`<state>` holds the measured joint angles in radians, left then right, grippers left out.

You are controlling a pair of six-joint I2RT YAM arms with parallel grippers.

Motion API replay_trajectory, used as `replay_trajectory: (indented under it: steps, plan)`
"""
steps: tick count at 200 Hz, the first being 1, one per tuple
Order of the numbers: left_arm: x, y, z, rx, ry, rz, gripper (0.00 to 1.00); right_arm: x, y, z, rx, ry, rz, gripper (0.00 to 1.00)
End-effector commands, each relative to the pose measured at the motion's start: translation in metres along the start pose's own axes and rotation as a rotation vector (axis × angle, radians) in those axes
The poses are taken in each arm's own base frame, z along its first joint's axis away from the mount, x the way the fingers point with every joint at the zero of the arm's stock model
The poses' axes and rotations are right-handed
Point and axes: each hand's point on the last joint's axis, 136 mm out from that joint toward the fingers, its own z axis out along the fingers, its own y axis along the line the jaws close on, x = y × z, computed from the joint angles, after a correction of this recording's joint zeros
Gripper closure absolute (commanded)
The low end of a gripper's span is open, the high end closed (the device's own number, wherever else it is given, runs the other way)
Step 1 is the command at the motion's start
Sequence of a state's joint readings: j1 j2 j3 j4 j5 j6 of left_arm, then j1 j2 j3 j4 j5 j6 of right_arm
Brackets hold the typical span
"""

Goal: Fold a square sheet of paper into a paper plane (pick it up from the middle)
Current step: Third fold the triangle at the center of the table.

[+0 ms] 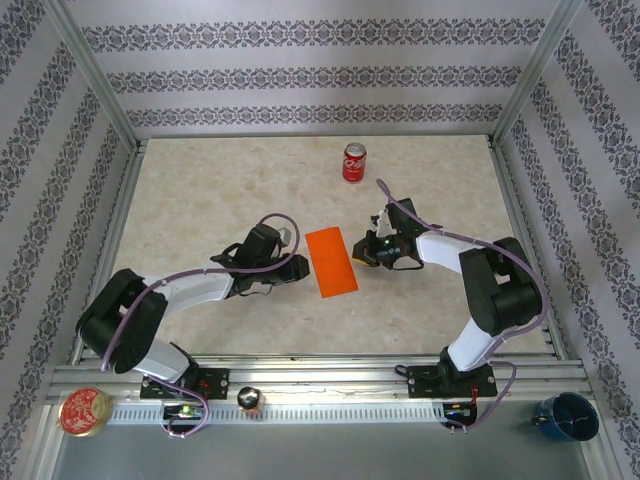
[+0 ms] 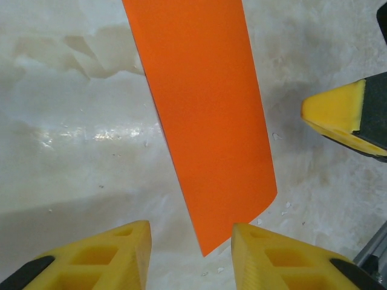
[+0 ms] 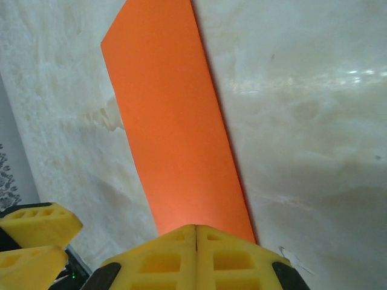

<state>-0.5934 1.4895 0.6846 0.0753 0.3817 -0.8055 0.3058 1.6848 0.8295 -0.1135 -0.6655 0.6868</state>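
The square sheet of paper (image 1: 332,262), bright orange, lies on the table as a narrow rectangle, folded over on itself; it has no plane shape. My left gripper (image 1: 298,266) is at its left side, low over the table and open. In the left wrist view the sheet's (image 2: 205,109) near corner points into the gap of that gripper (image 2: 190,244). My right gripper (image 1: 362,252) is at the sheet's right edge. In the right wrist view the right gripper (image 3: 196,232) is shut, and the sheet (image 3: 175,133) runs under its fingertips; it seems to rest on the paper, not pinch it.
A red soda can (image 1: 354,162) stands upright at the back of the marble-look table (image 1: 200,200). Metal frame rails border the table. On the near rail sit a round tin (image 1: 84,411) at the left and a blue cup (image 1: 566,416) at the right.
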Motion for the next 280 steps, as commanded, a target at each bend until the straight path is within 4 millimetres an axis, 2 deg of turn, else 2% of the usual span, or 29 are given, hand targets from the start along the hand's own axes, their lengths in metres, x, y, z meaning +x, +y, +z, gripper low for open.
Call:
replay_trajectory:
  steps: [1, 24, 95, 132, 168, 212, 244, 280]
  plan:
    - [-0.012, -0.017, 0.0, 0.073, -0.01, -0.033, 0.6, -0.001, 0.009, 0.009, -0.046, 0.024, -0.007, 0.99]
    - [-0.01, -0.015, 0.003, 0.065, 0.004, -0.037, 0.6, -0.001, 0.003, 0.015, -0.036, 0.039, 0.003, 0.99]
    - [-0.011, -0.013, 0.012, 0.059, 0.026, -0.048, 0.59, 0.003, 0.004, 0.027, -0.061, 0.081, 0.018, 1.0]
    - [-0.012, -0.009, 0.017, 0.05, 0.031, -0.063, 0.58, 0.009, -0.025, 0.035, 0.032, 0.077, 0.081, 1.0]
    - [-0.016, -0.007, 0.024, 0.072, 0.031, -0.114, 0.55, 0.026, -0.045, 0.041, 0.058, 0.077, 0.17, 1.0]
    - [-0.024, -0.007, 0.034, 0.113, 0.023, -0.161, 0.54, 0.035, -0.05, 0.045, 0.054, 0.062, 0.217, 1.0]
    - [-0.027, -0.011, 0.041, 0.148, 0.033, -0.181, 0.65, 0.036, -0.049, 0.046, 0.047, 0.06, 0.225, 1.0]
    - [-0.029, -0.01, 0.046, 0.144, 0.033, -0.192, 0.65, 0.036, -0.048, 0.046, 0.047, 0.061, 0.221, 1.0]
